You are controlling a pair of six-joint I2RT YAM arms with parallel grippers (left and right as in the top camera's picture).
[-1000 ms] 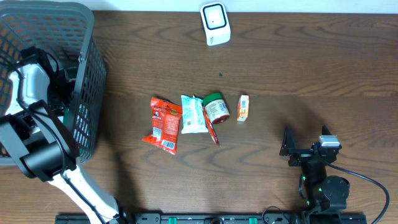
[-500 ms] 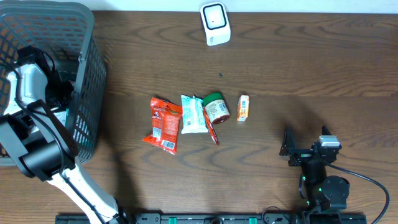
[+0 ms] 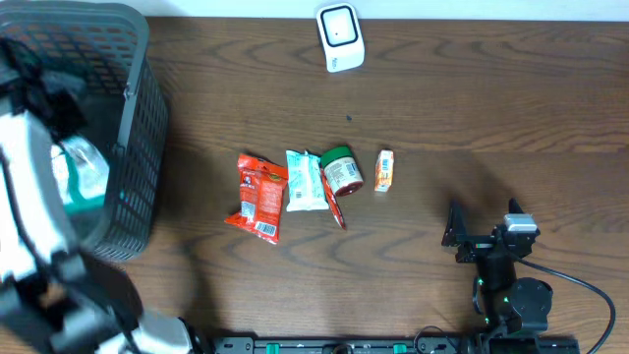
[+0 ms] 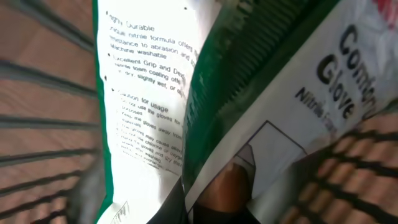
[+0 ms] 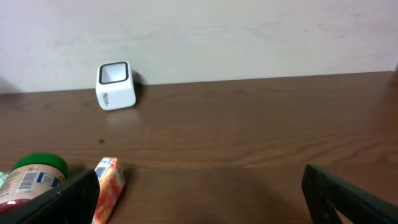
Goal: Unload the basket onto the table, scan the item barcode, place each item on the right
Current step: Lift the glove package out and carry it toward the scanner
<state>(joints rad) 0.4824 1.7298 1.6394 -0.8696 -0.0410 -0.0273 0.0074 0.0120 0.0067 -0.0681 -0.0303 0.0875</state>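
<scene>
**Hidden or unclear.** In the overhead view the left arm is motion-blurred and covers much of the basket at 9 o'clock. Its fingertips cannot be made out there. The glove packet shows only as a pale green-and-white patch beside the arm, over the basket.

**View against view.**
- The left wrist view alone gives detail. The packet fills the frame, tilted, its print partly legible and its edges cut off, with basket mesh behind.
- The left gripper is closed on the packet's lower edge.
- The right gripper, at 5 o'clock, stands wide apart and holds nothing.
- The right wrist view takes in the scanner at 12 o'clock, the green-lidded jar and the orange carton.
- The red pouch and the sachet appear only overhead.

**Change.** A second ago the left arm sat lower and sharp inside the basket. Now it looms larger and the packet is more exposed. The row of items and the right arm are unchanged.
</scene>
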